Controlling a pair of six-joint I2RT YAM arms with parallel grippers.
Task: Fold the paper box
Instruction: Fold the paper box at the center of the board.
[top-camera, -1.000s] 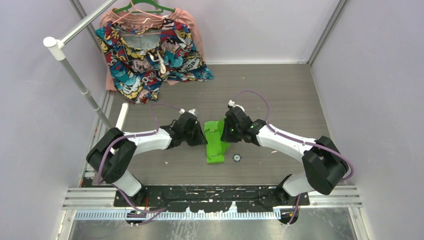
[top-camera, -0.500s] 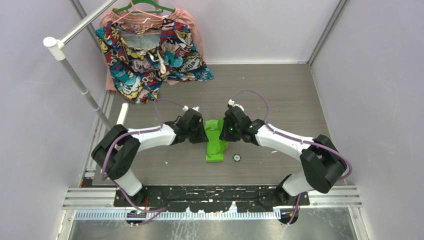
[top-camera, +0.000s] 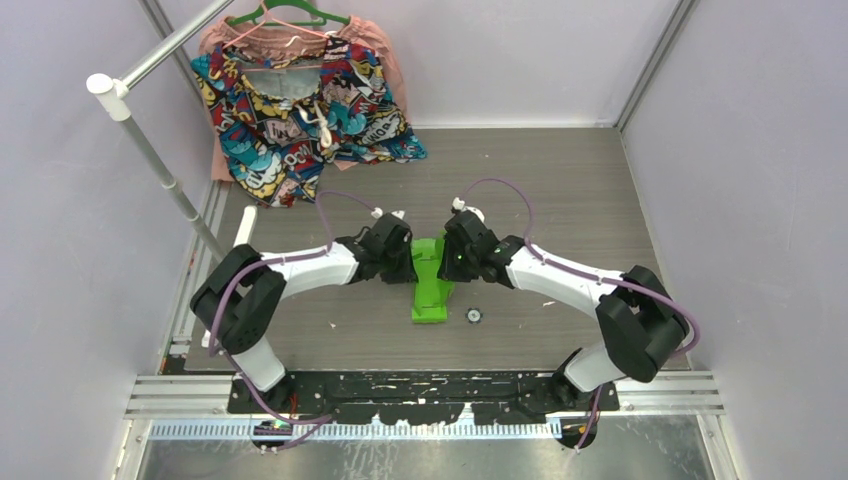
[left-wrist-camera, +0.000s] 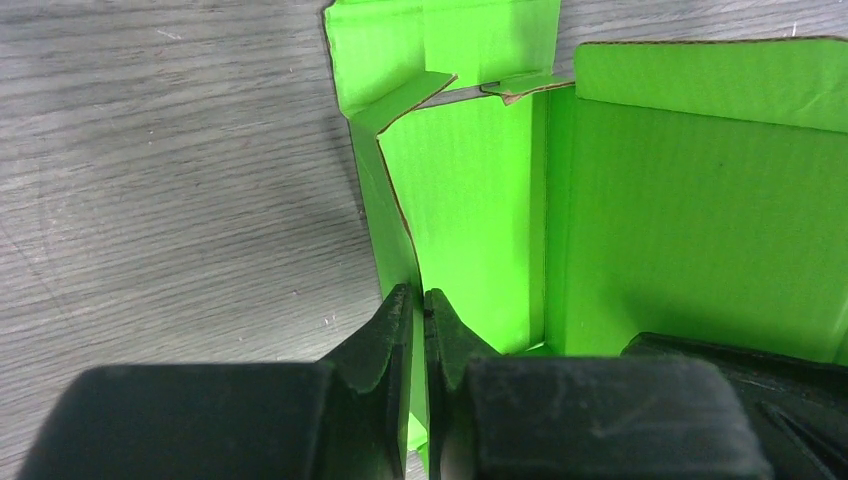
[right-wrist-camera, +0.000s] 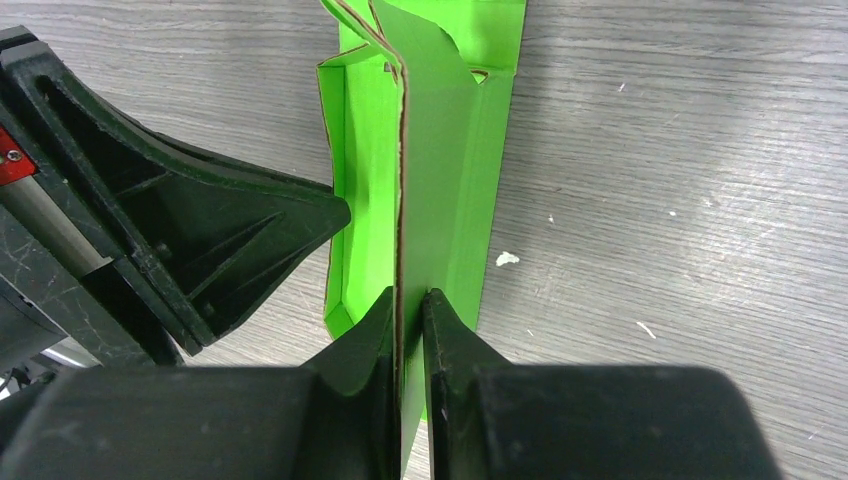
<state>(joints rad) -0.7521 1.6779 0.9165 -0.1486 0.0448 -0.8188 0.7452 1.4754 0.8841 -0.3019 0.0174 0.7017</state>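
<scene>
Left hand (left-wrist-camera: 420, 305), nearly closed, pinches one upright wall of the paper box (left-wrist-camera: 690, 200); right hand (right-wrist-camera: 408, 305), nearly closed, pinches the opposite wall

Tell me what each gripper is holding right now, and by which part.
Both hold the paper box. The left gripper pinches the edge of one upright side wall; the right gripper pinches the edge of the opposite upright panel.

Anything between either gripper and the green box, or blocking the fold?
Nothing visible. The left gripper is pinched on one upright wall of the paper box, the right gripper on another upright panel. A small round object lies on the table beside the box's near end, apart from it.
</scene>
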